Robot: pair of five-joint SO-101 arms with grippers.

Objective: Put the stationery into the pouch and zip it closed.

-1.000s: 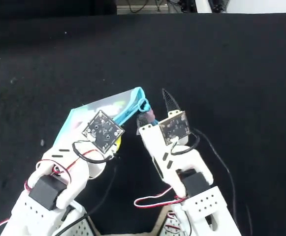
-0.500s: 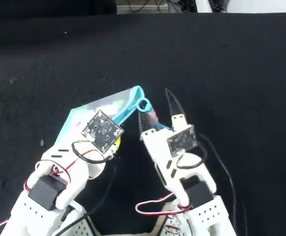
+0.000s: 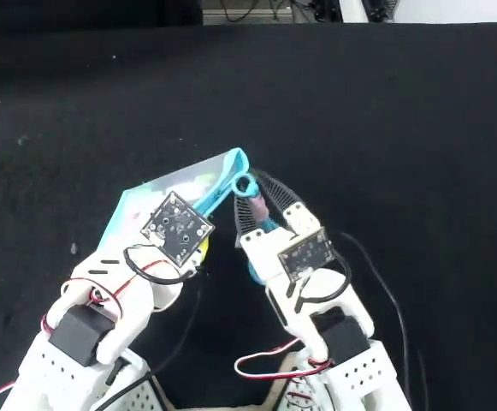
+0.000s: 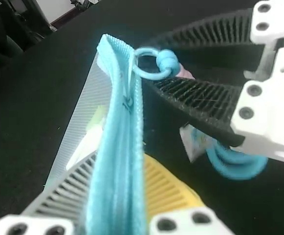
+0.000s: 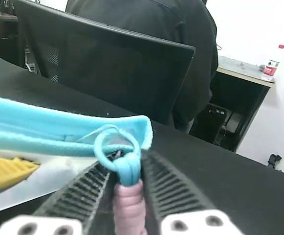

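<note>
Your right gripper point(image 5: 128, 169) is pinching the zipper pull point(image 5: 127, 203) at the corner of the pouch point(image 3: 180, 182), while your left gripper point(image 4: 122, 164) is clamping its blue zipper edge.

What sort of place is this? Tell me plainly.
Probably an office or lab workspace: a black-covered table, a mesh-backed office chair beyond it, and a desk with a bottle on it.
</note>
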